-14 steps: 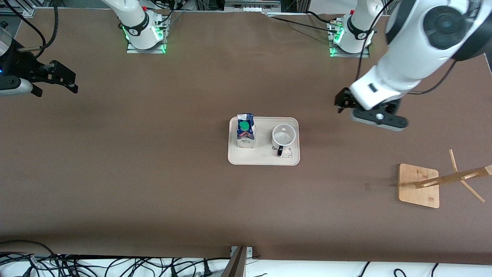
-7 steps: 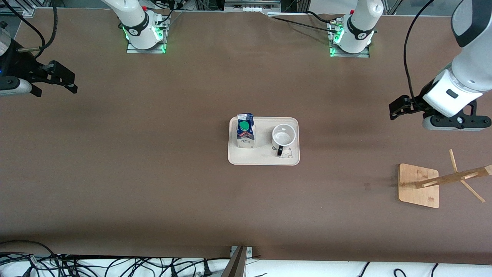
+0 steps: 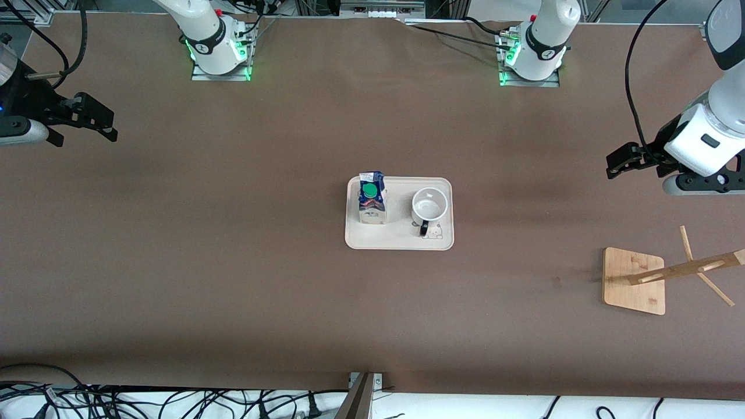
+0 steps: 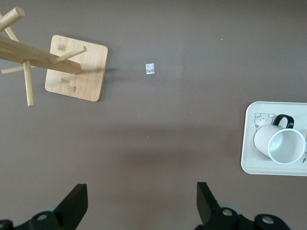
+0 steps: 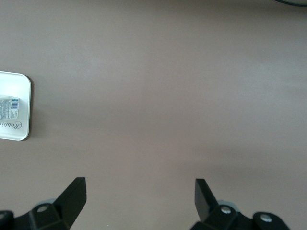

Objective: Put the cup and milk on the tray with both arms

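The cream tray lies mid-table. On it stand the blue-and-white milk with its green cap, toward the right arm's end, and the white cup with its black handle, toward the left arm's end. My left gripper hangs open and empty over bare table near the left arm's end. In the left wrist view the left gripper is wide open, with the cup and tray at the edge. My right gripper is open over the right arm's end. In the right wrist view the right gripper holds nothing, and the tray and milk peek in.
A wooden mug rack with a square base and pegs stands toward the left arm's end, nearer to the front camera than the left gripper, and also shows as the rack in the left wrist view. Cables lie along the table's front edge.
The left arm has swung away from the tray toward its own end of the table, gripper still open. The right arm, cup and milk have not moved.
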Tool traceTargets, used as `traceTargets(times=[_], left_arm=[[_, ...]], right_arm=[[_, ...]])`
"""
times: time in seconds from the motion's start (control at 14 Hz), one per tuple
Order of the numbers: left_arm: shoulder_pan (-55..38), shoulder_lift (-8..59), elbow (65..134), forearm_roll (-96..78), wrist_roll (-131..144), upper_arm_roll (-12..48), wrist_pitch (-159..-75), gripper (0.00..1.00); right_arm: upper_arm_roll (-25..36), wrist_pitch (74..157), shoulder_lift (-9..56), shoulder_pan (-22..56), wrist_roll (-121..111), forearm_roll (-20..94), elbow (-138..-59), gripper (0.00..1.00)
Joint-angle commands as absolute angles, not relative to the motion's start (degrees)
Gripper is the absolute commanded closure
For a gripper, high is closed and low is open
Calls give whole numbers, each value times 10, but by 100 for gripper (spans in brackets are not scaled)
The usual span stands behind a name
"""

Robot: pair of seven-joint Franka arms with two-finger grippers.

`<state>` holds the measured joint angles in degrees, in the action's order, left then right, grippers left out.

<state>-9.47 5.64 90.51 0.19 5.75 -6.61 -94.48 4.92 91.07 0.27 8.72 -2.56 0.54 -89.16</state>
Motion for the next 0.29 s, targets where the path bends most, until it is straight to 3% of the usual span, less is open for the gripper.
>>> traceTargets(times=[0.0, 0.21], left_arm=[[-82, 49, 911, 4, 60, -65, -928, 0], [-58, 62, 898, -12, 52, -67, -933, 0]], right_arm=[[40, 907, 8, 81, -20, 7, -882, 0], [40, 902, 8, 81, -20, 8, -885, 0]])
